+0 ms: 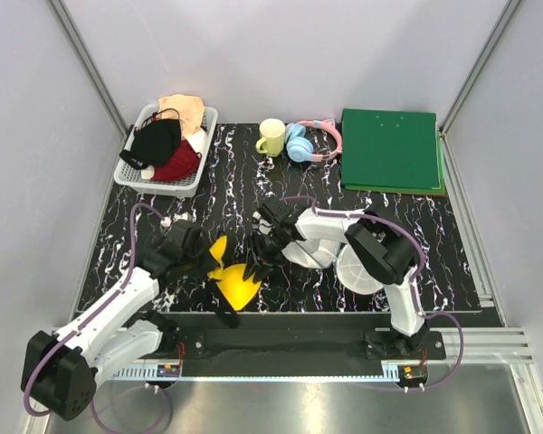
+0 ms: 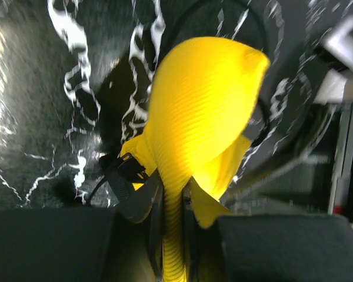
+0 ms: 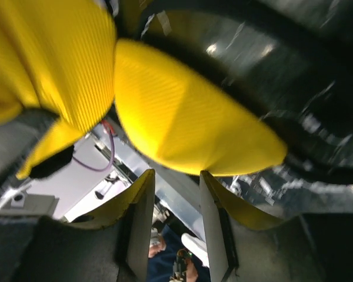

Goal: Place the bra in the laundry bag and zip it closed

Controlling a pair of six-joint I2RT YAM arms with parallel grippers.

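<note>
The bright yellow bra (image 1: 237, 282) hangs near the table's front edge, left of centre. My left gripper (image 1: 206, 258) is shut on a fold of it; the left wrist view shows yellow ribbed fabric (image 2: 200, 106) pinched between the fingers of the gripper (image 2: 173, 185), with a black strap (image 2: 120, 176) beside them. My right gripper (image 1: 264, 246) is open just right of the bra. In the right wrist view a yellow cup (image 3: 182, 117) lies just beyond the gripper (image 3: 175, 175), with nothing between the jaws. The white mesh laundry bag (image 1: 357, 271) lies under my right arm, partly hidden.
A white slatted basket (image 1: 163, 186) with black, dark red and peach garments stands at the back left. A yellow mug (image 1: 271, 137), blue-and-pink headphones (image 1: 306, 143) and a green board (image 1: 389, 149) are at the back.
</note>
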